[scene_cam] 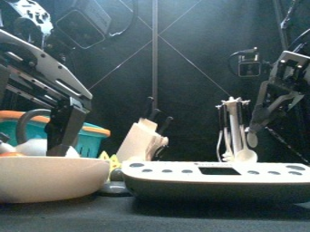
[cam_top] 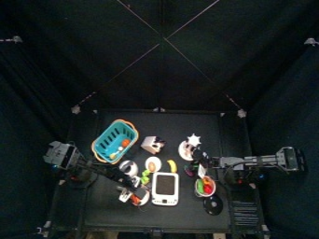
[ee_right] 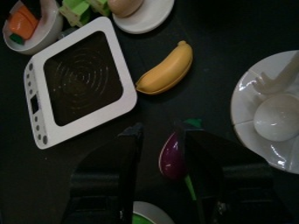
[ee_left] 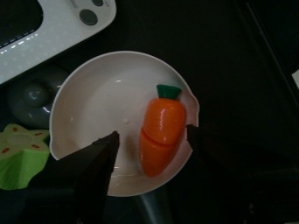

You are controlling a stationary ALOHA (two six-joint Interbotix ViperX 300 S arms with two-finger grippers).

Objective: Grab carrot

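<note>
An orange carrot (ee_left: 162, 133) with a green top lies in a white bowl (ee_left: 93, 87). In the left wrist view my left gripper (ee_left: 152, 156) is open just above the bowl, with a jaw on each side of the carrot's thin end, not closed on it. In the top view the left gripper (cam_top: 118, 172) hangs over the table's left side. The bowl's wall (scene_cam: 49, 177) hides most of the carrot in the front view. My right gripper (ee_right: 163, 149) is open above a purple eggplant (ee_right: 173, 157) and holds nothing.
A white induction cooktop, a banana (ee_right: 163, 67) and a white plate (ee_right: 251, 83) lie near the right gripper. A green star-shaped toy (ee_left: 21, 153) lies beside the bowl. A teal basket (cam_top: 112, 140) stands at the back left.
</note>
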